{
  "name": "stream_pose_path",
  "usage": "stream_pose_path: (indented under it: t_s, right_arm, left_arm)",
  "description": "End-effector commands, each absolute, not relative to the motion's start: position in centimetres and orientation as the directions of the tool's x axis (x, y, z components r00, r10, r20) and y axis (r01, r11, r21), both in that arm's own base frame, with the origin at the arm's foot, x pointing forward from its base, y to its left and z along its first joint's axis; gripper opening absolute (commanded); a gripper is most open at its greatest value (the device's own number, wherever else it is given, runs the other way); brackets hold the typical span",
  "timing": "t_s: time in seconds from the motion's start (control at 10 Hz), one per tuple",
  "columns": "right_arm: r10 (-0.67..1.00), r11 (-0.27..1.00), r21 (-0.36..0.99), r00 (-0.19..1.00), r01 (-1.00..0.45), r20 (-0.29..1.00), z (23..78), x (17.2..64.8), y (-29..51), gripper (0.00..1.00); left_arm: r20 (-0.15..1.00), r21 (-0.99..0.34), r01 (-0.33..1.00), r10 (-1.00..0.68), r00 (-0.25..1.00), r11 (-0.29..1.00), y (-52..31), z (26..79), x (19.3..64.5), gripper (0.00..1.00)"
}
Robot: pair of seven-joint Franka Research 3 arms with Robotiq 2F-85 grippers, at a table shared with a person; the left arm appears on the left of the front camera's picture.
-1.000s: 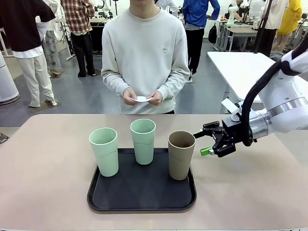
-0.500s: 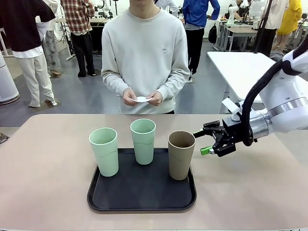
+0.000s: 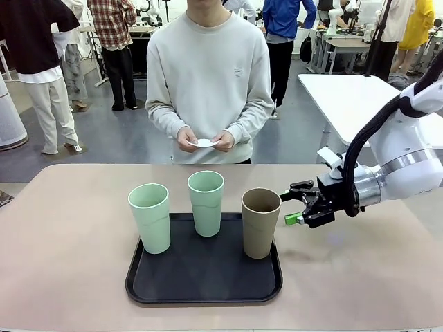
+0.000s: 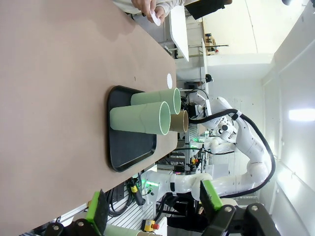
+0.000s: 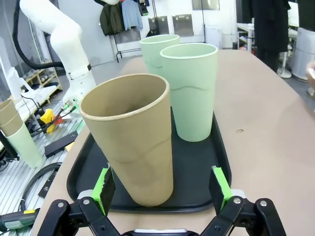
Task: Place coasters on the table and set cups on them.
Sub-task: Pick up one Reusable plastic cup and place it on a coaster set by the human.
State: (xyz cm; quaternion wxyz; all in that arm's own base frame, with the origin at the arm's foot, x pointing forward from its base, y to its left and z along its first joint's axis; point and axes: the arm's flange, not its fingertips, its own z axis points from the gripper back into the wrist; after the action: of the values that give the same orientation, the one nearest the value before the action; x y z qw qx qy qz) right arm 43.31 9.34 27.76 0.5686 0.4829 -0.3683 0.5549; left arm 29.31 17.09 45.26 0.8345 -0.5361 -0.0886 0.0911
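A wide beige-pink matte bench (image 3: 69, 242) with rounded corners fills the foreground of a busy lab room. On it lies a black rectangular tray (image 3: 204, 294), and all three tall tapered tumblers stand on the tray. A brown-tan cup (image 3: 260, 225) is at the right edge, a pale mint cup (image 3: 206, 204) at the back middle, and a second mint cup (image 3: 149, 218) at the left edge; none touch. The small white lacy paper coasters (image 3: 203, 143) are off the bench, pinched in the person's hands (image 3: 223, 140) at the far side.

The right gripper (image 3: 286, 207) hangs level just beside the brown-tan cup, jaws wide open toward it. In the right wrist view its green pads (image 5: 220, 184) flank the cup's lower half and grasp nothing. Both mint cups stand right behind the brown one, along the gripper's line.

The left gripper (image 4: 153, 206) is likewise spread wide and empty, well apart from the tray. Behind the right arm stands a glossy white table (image 3: 346, 97), with people farther off.
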Motion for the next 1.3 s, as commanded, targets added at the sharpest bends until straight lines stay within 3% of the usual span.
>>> stream_pose_path:
  t_s: [0.0,0.5,1.2]
  right_arm:
    - [0.243,-0.098,0.172,0.144,-0.980,0.959,27.4,44.1,10.3,1.00]
    - [0.265,-0.226,0.147,0.084,-0.963,0.961,26.7,43.2,11.2,1.00]
    - [0.213,-0.282,0.086,0.025,-0.956,0.977,25.8,44.4,12.4,1.00]
  left_arm:
    - [0.056,-0.914,-0.052,0.252,0.966,0.402,17.2,45.3,29.2,1.00]
    - [0.056,-0.914,-0.052,0.252,0.966,0.402,17.2,45.3,29.2,1.00]
    - [0.056,-0.914,-0.052,0.252,0.966,0.402,17.2,45.3,29.2,1.00]
